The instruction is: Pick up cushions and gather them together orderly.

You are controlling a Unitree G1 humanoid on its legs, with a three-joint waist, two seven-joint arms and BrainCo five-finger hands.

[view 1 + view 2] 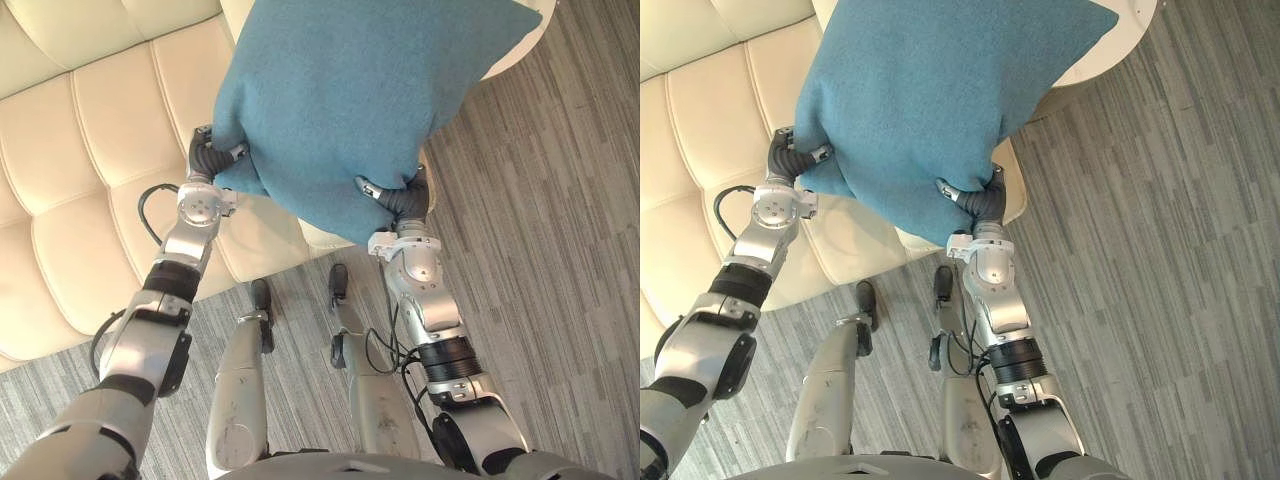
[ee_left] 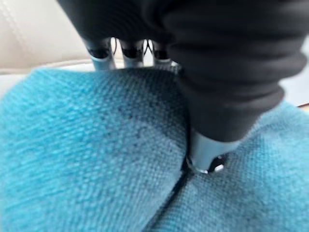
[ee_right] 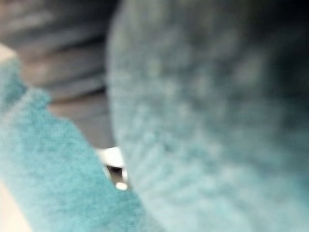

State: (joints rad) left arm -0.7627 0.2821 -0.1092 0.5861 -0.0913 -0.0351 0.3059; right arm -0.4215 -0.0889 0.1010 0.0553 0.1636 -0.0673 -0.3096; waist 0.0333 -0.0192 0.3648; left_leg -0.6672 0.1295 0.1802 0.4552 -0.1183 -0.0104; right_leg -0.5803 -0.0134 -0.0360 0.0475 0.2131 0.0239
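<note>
A large teal cushion (image 1: 340, 90) hangs in the air between my two hands, above the front edge of a cream sofa (image 1: 90, 180). My left hand (image 1: 208, 152) grips its lower left corner. In the left wrist view the thumb (image 2: 205, 154) presses into the teal cloth (image 2: 87, 159) and the fingers (image 2: 130, 48) curl over the far edge. My right hand (image 1: 400, 198) holds the lower right edge, with a finger hooked onto the fabric. The right wrist view has the cushion (image 3: 203, 121) pressed close to it.
The tufted cream sofa seat stretches to the left and behind the cushion. A pale rounded table edge (image 1: 520, 50) shows at the upper right. Grey striped carpet (image 1: 550, 250) covers the floor to the right and in front.
</note>
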